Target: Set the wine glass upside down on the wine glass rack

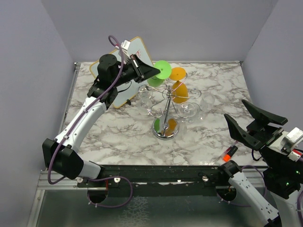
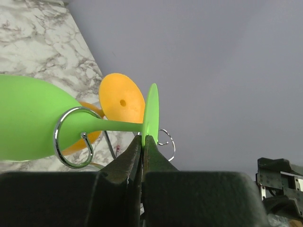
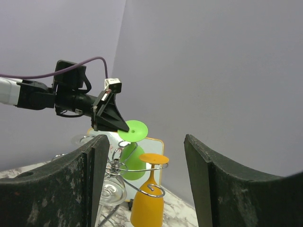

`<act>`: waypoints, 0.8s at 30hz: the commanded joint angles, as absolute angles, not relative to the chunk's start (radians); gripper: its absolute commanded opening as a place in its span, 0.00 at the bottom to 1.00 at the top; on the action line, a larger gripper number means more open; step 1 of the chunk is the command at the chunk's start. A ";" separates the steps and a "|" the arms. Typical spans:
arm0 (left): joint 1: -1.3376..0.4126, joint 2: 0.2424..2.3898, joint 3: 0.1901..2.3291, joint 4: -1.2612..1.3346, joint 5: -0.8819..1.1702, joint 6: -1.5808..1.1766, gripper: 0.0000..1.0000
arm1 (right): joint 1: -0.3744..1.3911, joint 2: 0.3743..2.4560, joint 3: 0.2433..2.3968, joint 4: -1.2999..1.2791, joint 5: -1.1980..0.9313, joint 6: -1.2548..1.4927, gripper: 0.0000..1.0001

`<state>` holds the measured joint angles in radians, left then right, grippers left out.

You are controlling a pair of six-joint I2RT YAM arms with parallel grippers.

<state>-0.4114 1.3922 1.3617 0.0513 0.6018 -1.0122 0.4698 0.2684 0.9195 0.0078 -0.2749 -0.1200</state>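
Left gripper [image 2: 143,142] pinching foot rim of green wine glass [image 2: 28,118], jaws clamped tight. Glass hanging inverted just ahead of fingertips, stem threading ring of wine glass rack [image 1: 164,127]. Seating looking nearly done; releasing and backing off remaining. Right gripper [image 1: 235,109] hovering well apart, jaws spread wide.

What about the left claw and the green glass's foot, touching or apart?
Touching. The left wrist view shows the left claw pinched shut on the rim of the foot of the green wine glass, with no gap visible.
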 commanded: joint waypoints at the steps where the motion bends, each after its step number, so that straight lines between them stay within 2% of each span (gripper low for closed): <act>1: -0.392 1.406 1.403 0.102 0.519 -0.965 0.00 | 0.470 0.281 0.928 0.035 -0.265 -0.107 0.70; 19: -0.304 1.361 1.340 0.023 0.543 -0.915 0.00 | 0.470 0.281 0.927 0.032 -0.263 -0.104 0.70; 24: -0.298 1.345 1.315 0.023 0.573 -0.917 0.04 | 0.470 0.281 0.928 0.031 -0.262 -0.100 0.70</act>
